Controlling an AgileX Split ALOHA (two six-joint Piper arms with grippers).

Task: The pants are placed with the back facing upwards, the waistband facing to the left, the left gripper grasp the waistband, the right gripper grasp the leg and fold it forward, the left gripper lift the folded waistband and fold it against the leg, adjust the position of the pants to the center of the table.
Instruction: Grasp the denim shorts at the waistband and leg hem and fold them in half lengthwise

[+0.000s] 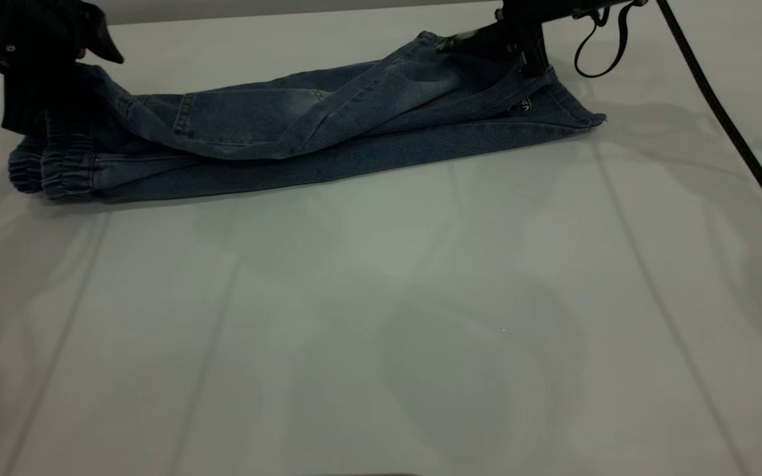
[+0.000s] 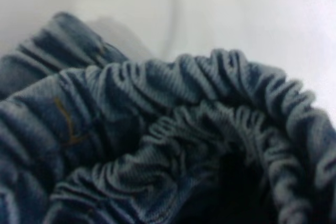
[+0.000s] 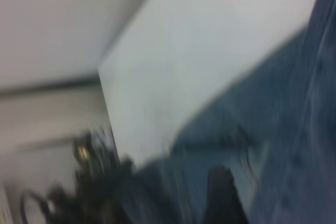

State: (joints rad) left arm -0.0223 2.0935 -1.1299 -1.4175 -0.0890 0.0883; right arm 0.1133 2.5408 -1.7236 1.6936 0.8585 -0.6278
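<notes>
White worktop (image 1: 381, 317): your left gripper (image 1: 37, 99) sits at the pants' (image 1: 301, 132) waistband (image 1: 50, 168), right gripper (image 1: 520, 49) on the leg (image 1: 414, 82); neither's fingers show their spread.

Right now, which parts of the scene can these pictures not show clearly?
- Left gripper: in the exterior view the frame's edge cuts it off, and it merges darkly with the waistband.
- Right gripper: cut off at the exterior view's top edge; its grip on the pants is unclear.
- Right wrist view: blurred.
- Left wrist view: waistband folds fill it.

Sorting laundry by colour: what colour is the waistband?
Blue denim, on the waistband, clearest in the left wrist view.
</notes>
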